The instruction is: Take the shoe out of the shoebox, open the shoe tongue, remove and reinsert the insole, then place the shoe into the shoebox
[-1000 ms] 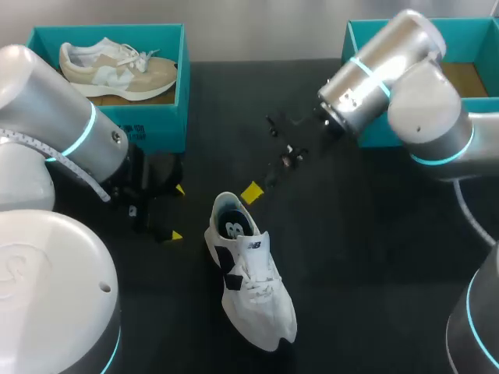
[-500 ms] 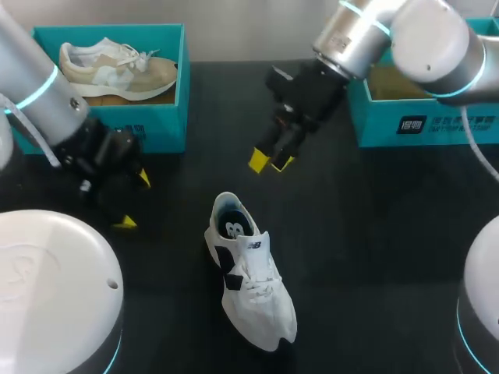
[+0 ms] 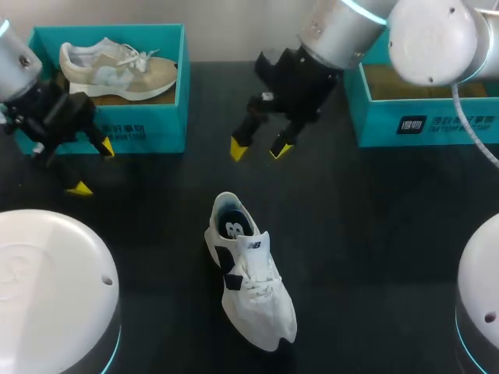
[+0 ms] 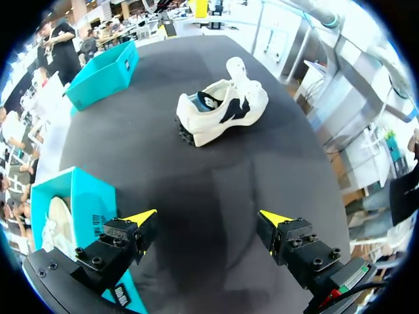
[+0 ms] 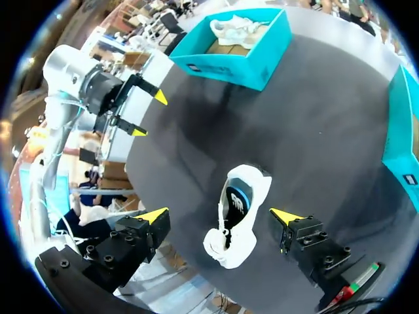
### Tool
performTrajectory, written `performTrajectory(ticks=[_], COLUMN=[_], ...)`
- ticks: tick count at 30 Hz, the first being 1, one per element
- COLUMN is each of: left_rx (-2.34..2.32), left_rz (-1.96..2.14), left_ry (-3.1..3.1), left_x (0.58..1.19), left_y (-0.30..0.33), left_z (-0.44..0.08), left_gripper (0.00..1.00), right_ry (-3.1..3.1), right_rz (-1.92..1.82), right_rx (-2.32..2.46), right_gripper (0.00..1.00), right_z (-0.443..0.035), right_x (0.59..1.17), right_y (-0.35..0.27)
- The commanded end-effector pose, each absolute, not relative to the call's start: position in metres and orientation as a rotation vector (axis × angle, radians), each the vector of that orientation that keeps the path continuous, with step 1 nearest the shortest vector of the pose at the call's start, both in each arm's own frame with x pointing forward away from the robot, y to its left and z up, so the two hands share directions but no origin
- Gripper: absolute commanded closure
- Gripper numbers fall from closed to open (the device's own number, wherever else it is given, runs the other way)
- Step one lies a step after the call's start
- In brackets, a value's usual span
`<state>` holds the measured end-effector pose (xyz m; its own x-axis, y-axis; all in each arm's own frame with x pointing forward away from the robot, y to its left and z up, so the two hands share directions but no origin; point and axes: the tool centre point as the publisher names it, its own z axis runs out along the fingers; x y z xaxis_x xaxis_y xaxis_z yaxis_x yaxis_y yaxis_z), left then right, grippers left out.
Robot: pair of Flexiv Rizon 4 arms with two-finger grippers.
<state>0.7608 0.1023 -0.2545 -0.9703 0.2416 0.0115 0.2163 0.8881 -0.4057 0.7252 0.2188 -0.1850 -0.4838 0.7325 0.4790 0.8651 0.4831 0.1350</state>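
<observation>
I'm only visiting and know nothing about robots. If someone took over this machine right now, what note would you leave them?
Left gripper: open, empty, near the left shoebox, which holds a beige shoe.
Right gripper: open, empty, over the table beyond the white shoe.
The white shoe stands on the table, insole inside.
Right shoebox: partly hidden by the arm.
Done: shoe taken out. Insole step: cannot tell. Left: shoe back into a box.

Bright, even overhead light; soft shadows
</observation>
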Motion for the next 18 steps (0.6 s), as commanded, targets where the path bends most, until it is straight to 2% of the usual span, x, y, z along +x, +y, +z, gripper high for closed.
performTrajectory(ticks=[1, 3, 4, 6, 7, 18], left_rx=[-0.419, -0.462, -0.462, -0.462, -0.462, -0.462], left_rz=[0.649, 0.623, 0.623, 0.623, 0.623, 0.623], left_ry=[-2.986, -2.968, -2.968, -2.968, -2.968, -2.968], left_x=[0.763, 0.764, 0.764, 0.764, 0.764, 0.764], left_y=[0.117, 0.120, 0.120, 0.120, 0.120, 0.120], left_z=[-0.242, -0.240, -0.240, -0.240, -0.240, -0.240], left_gripper=[0.00, 0.00, 0.00, 0.00, 0.00, 0.00], right_ry=[-2.494, -2.493, -2.494, -2.492, -2.481, -2.559], right_rz=[-0.509, -0.504, -0.499, -0.505, -0.511, -0.341], right_rx=[-1.494, -1.532, -1.562, -1.604, -1.635, -1.875], right_gripper=[0.00, 0.00, 0.14, 0.92, 1.00, 1.00], right_z=[-0.189, -0.190, -0.190, -0.191, -0.191, -0.201], right_x=[0.713, 0.712, 0.711, 0.709, 0.707, 0.692], right_y=[0.235, 0.240, 0.242, 0.247, 0.251, 0.281])
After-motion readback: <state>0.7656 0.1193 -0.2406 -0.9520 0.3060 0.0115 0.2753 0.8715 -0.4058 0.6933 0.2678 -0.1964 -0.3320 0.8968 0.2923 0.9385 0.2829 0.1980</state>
